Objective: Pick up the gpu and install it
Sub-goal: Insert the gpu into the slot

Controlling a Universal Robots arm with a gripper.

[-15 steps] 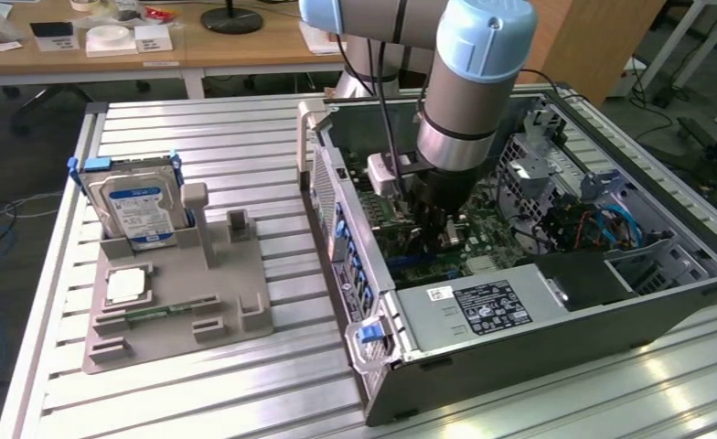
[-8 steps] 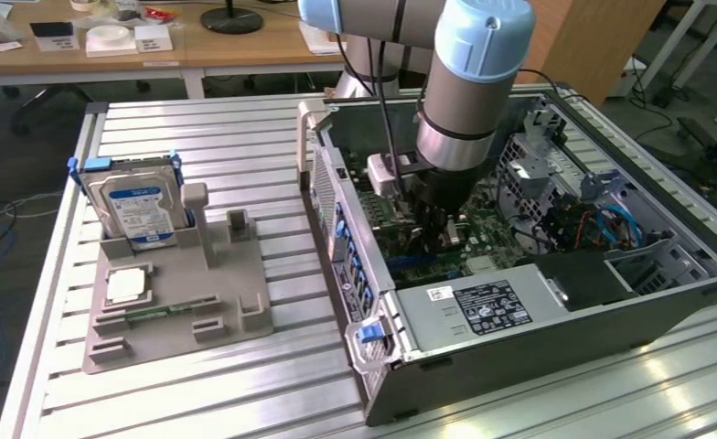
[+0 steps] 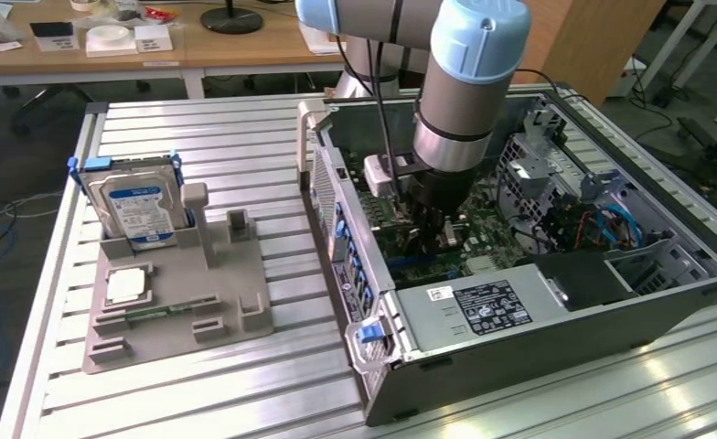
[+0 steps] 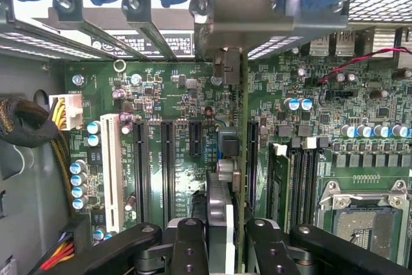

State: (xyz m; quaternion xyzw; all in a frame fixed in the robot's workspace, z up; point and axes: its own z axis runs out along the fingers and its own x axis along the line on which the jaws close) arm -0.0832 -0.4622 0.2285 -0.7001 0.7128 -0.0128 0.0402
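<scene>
Motherboard backdrop: pincer clamps gpu, held edge-on between jaws, over slots.

the claw hangs low inside the open computer case; a hard drive stands in a grey fixture.

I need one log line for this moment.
jaws: shut on gpu | gpu: edge-on over motherboard slots | place: inside computer case

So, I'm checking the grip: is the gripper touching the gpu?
Touching. The wrist view shows the gpu edge-on between the fingers of the gripper, both pressed against its faces with no gap, over the motherboard.
</scene>
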